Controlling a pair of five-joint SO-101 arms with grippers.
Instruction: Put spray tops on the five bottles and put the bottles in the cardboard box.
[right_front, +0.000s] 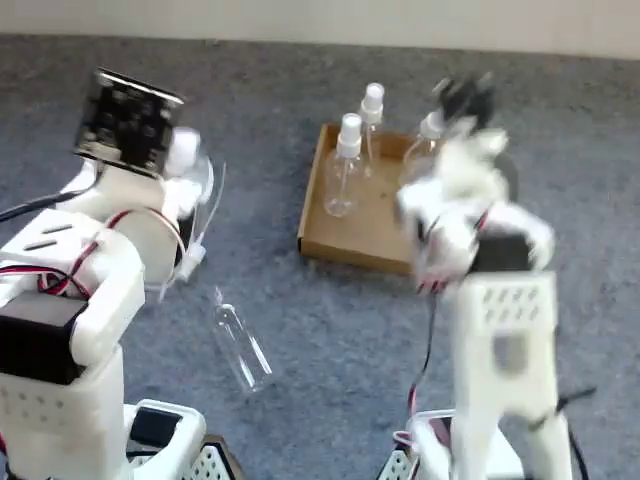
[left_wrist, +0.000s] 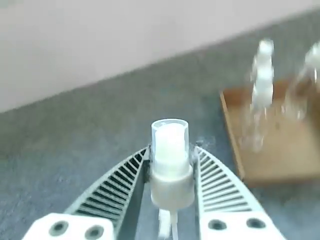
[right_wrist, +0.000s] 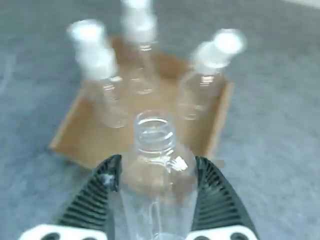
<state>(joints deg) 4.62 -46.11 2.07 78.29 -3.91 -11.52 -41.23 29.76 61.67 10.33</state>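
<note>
My left gripper is shut on a white spray top with a clear cap, held up over the carpet left of the cardboard box. In the high view that spray top hangs at the left arm's tip, its thin tube trailing down. My right gripper is shut on an open-necked clear bottle, upright, just in front of the box. Three bottles with spray tops stand in the box. Another bare bottle lies on the carpet between the arms.
Grey carpet covers the whole work surface. The shallow box sits at mid-back, and the right arm hangs over its right end. A pale wall runs along the far edge. The arm bases stand at the front.
</note>
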